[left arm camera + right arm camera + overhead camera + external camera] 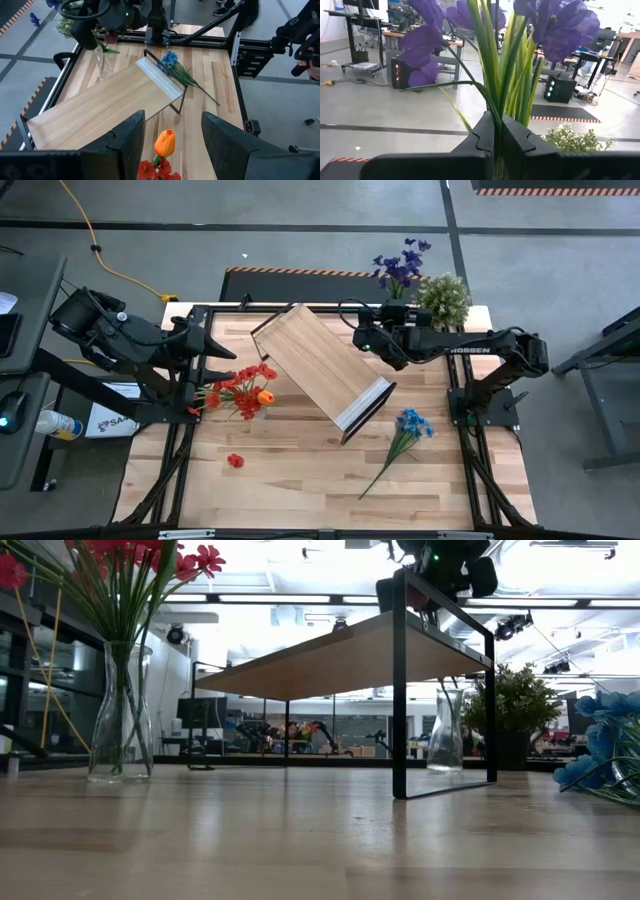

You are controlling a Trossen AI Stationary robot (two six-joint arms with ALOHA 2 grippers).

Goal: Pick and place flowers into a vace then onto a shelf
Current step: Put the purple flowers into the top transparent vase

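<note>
The shelf stands slantwise on its black frame legs at mid-table. My right gripper, near the far edge, is shut on the purple flowers. Below it a clear vase stands on the table; whether the stems reach into it, I cannot tell. At the left, red and orange flowers stand in another glass vase. My left gripper hangs open above them, its fingers on either side of the orange bloom without touching it. Blue flowers lie on the table at the right. My right gripper pinches the purple flowers' bunch of green stems and leaves between its two fingers, below the blooms. The fingers lie level, pointing toward the table's far edge, across the stems. The flowers stand upright with the blooms above the fingers.
A bushy pale-green potted plant stands at the far right corner, close to my right gripper. A loose red bloom lies near the front left. Free wooden table stretches along the near edge.
</note>
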